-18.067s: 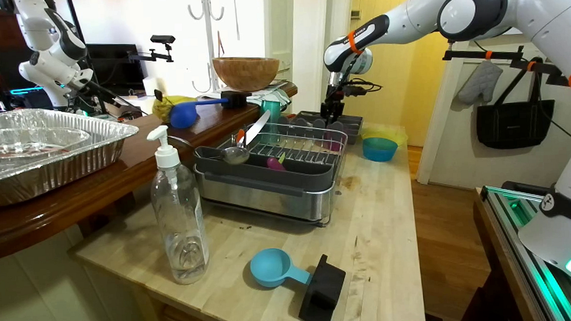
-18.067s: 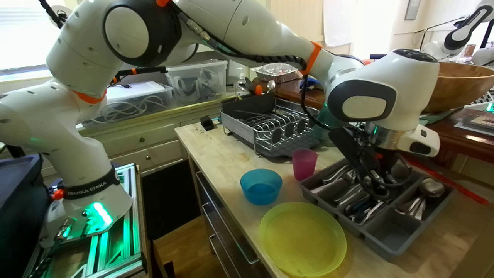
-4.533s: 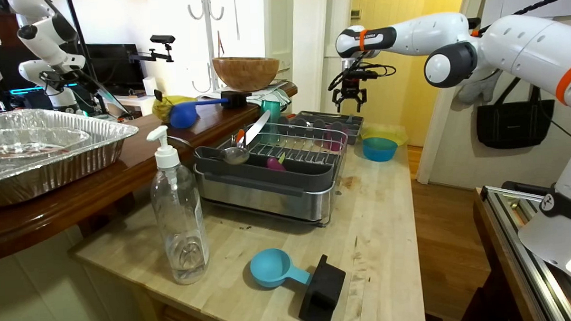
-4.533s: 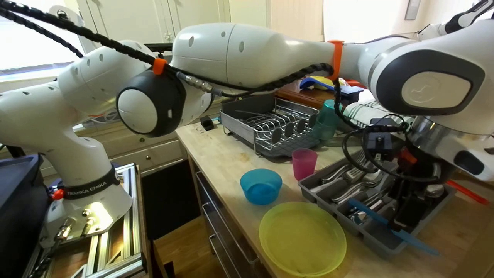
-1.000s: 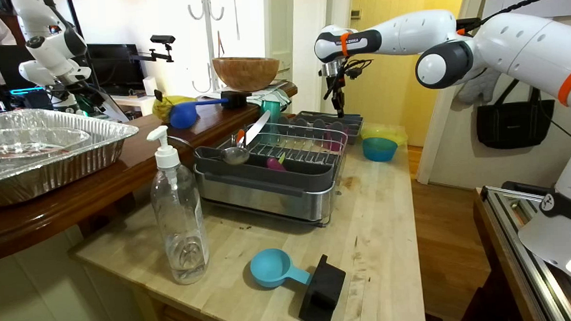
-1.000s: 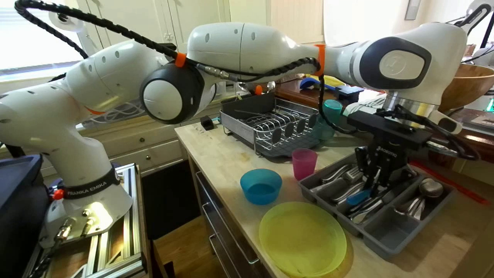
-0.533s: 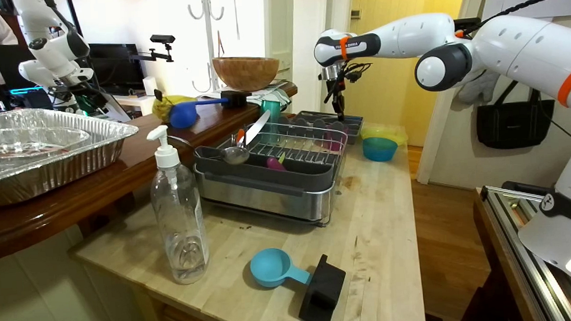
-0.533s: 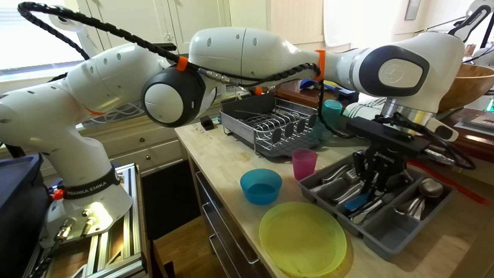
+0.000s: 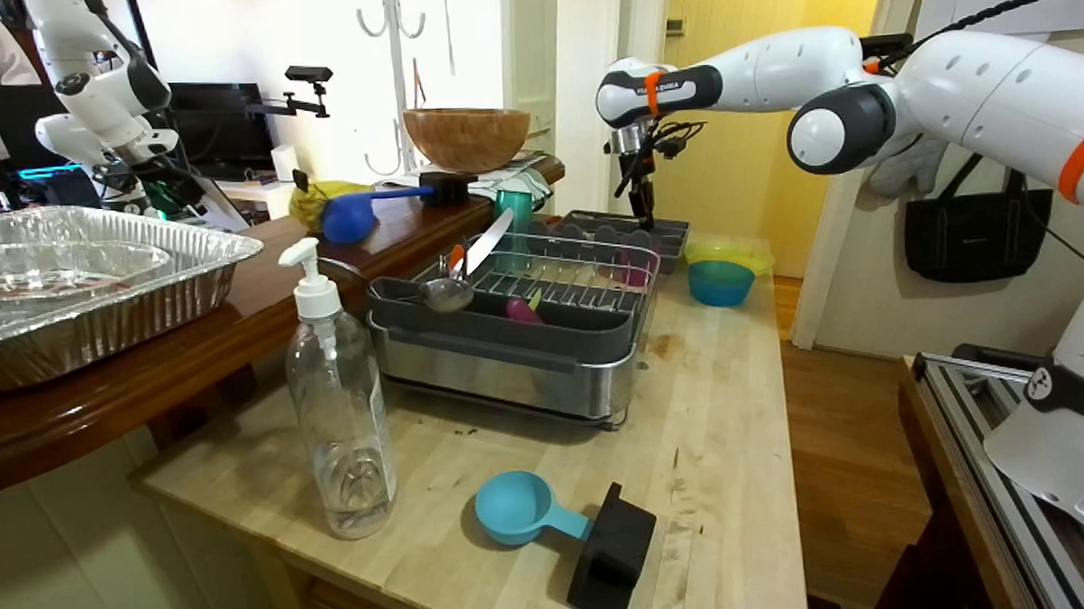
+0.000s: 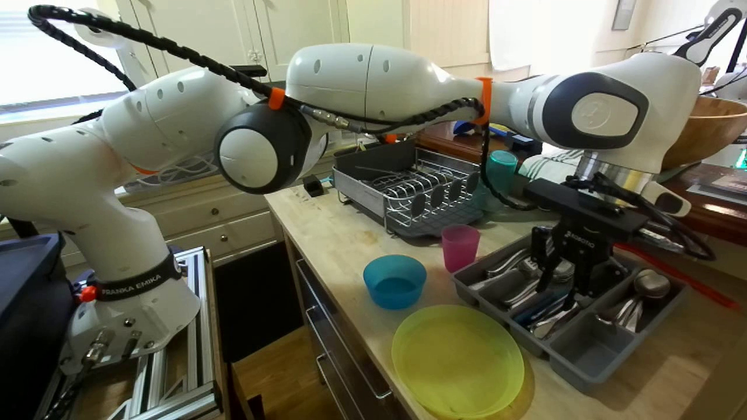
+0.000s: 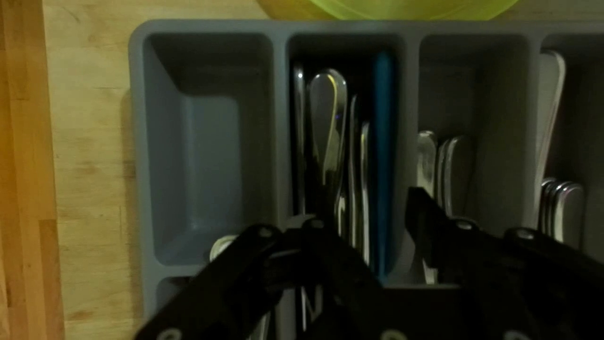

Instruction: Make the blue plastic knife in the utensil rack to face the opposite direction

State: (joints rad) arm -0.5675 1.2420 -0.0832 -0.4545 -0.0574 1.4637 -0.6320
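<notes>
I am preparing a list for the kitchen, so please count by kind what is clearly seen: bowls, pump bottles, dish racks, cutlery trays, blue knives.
Bowls: 2 (blue bowl, wooden bowl)
Pump bottle: 1
Dish rack: 1
Cutlery tray: 1
Blue knife: 1
Total: 6

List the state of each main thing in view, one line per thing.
gripper: open
grey cutlery tray: uncovered, partly filled with metal cutlery
blue plastic knife: lying in a tray compartment, not gripped
dish rack: partly loaded
pump bottle: upright, partly filled
light-blue scoop: lying open side up
pink cup: upright
blue bowl: upright
yellow plate: lying flat
wooden bowl: upright
</notes>
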